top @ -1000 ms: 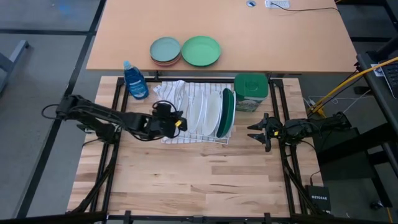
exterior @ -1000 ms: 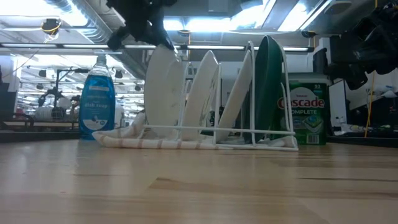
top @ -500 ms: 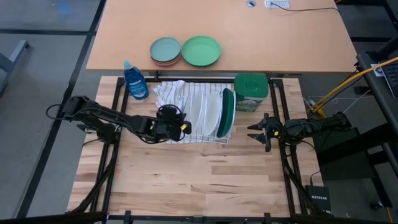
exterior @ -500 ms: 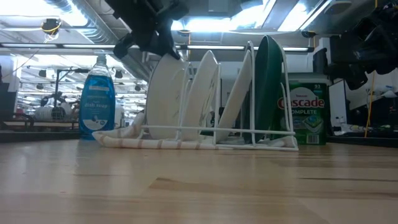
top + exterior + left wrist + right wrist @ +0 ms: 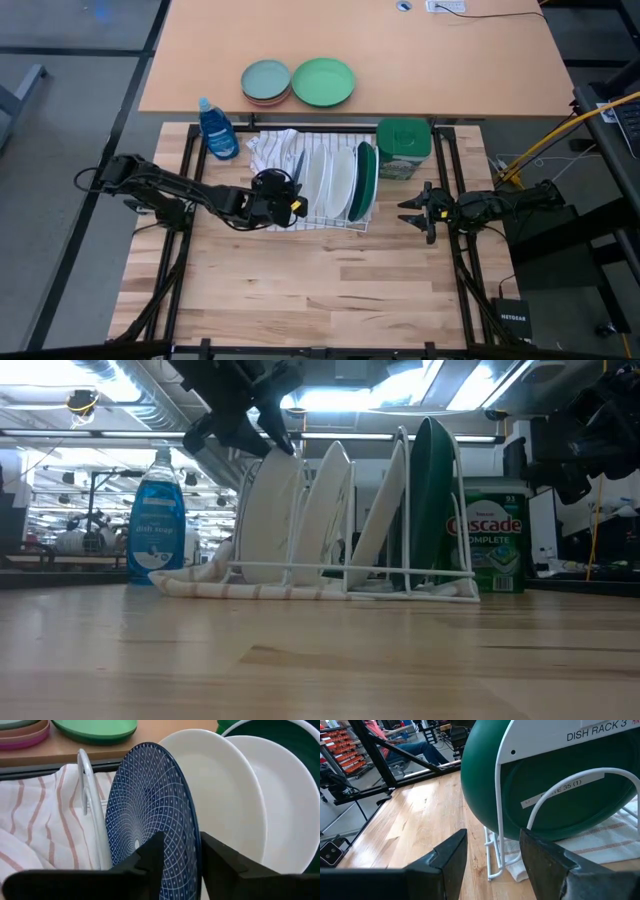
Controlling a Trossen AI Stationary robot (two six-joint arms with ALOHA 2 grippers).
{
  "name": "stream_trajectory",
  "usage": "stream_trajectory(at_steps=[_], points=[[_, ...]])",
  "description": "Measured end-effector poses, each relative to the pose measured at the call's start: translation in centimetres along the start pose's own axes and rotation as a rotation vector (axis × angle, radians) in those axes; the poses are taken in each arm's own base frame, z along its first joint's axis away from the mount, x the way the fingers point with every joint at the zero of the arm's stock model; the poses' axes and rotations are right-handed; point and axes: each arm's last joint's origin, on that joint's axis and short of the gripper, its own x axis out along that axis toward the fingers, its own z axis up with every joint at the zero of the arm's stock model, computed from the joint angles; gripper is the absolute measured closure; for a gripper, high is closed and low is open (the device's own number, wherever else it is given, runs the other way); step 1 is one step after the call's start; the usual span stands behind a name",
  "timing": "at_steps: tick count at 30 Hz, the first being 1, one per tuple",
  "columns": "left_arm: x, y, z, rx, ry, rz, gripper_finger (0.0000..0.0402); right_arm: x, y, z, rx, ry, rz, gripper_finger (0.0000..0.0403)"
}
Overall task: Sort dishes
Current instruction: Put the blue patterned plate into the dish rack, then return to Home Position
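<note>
A white wire dish rack [image 5: 400, 575] stands on a striped towel [image 5: 270, 150]. In it stand a dark green plate [image 5: 366, 180] at the right end and two white plates [image 5: 225, 795] [image 5: 285, 810] beside it. A dark blue patterned plate [image 5: 145, 820] stands at the left end. All lean on the rack's wires with their lower rims in the slots. My left gripper [image 5: 182, 845] is over the rack's left end, opening around the blue plate. My right gripper [image 5: 408, 212] hangs open and empty just right of the rack, facing the green plate [image 5: 545, 780]. My left gripper is opening around the blue plate's upper rim [image 5: 196, 845], one finger by the patterned face and one by the white back. The fingers come slanting down from the table's left. The plate stands on edge in the rack's leftmost slot [image 5: 265, 510], its top leaning toward the right.
A blue soap bottle [image 5: 217, 128] stands left of the rack and a green detergent box [image 5: 404, 148] at its right rear. On the far table lie a light-green plate [image 5: 323, 81] and a grey-teal plate [image 5: 265, 80] on a pinkish stack. Bare wood [image 5: 320, 280] lies near.
My left gripper has come down a little and begun to open around the blue plate. The plate's lower rim has stayed in the leftmost slot while its top has tipped toward the white plates.
</note>
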Motion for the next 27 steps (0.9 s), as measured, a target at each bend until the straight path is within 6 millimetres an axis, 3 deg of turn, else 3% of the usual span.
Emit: stream_trajectory(at_steps=[6, 16, 27], points=[[0.0, 0.0, 0.0, 0.018, 0.001, 0.000, 0.0273, 0.0, 0.0, 0.0, 0.000, 0.000, 0.000, 0.0217], [-0.2, 0.0, 0.1, 0.071, 0.001, -0.004, 0.0270, 0.0, 0.0, 0.0, 0.000, 0.000, 0.000, 0.0217], [-2.2, 0.7, 2.5, 0.084, 0.020, -0.088, 0.0270, 0.0, 0.0, 0.0, 0.000, 0.000, 0.000, 0.0217]])
